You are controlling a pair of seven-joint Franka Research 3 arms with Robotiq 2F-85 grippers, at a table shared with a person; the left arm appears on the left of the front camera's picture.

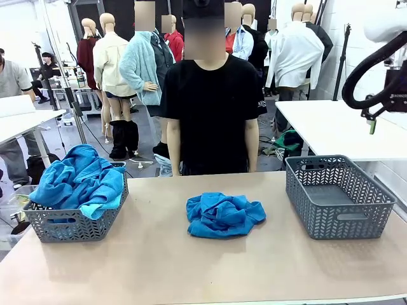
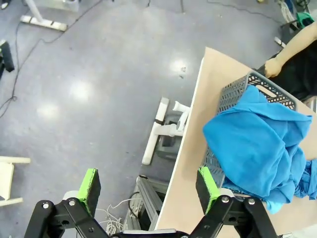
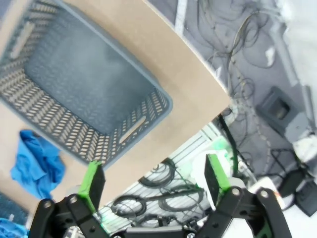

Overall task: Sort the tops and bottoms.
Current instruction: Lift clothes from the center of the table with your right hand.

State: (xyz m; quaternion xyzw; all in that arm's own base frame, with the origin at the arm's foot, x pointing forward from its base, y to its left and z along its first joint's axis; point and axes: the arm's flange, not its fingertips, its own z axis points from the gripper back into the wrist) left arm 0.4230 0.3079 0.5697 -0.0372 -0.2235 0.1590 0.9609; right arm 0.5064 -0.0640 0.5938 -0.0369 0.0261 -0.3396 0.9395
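blue garments on the table and in a basket, both arms raised clear

a crumpled bright blue soft-fabric garment point(image 1: 224, 215) lies mid-table point(image 1: 191, 267); more blue fabric point(image 1: 79, 179) heaps in the left grey plastic basket point(image 1: 70, 223). the right grey basket point(image 1: 337, 196) holds nothing. left gripper point(image 2: 148, 186) and right gripper point(image 3: 154, 177) hang with fingers apart, gripping nothing.

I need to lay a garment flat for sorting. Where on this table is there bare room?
The near strip of the table is bare, as are the gaps between the blue garment and each basket. The right basket is empty. The left basket is crowded, heaped with blue clothes.
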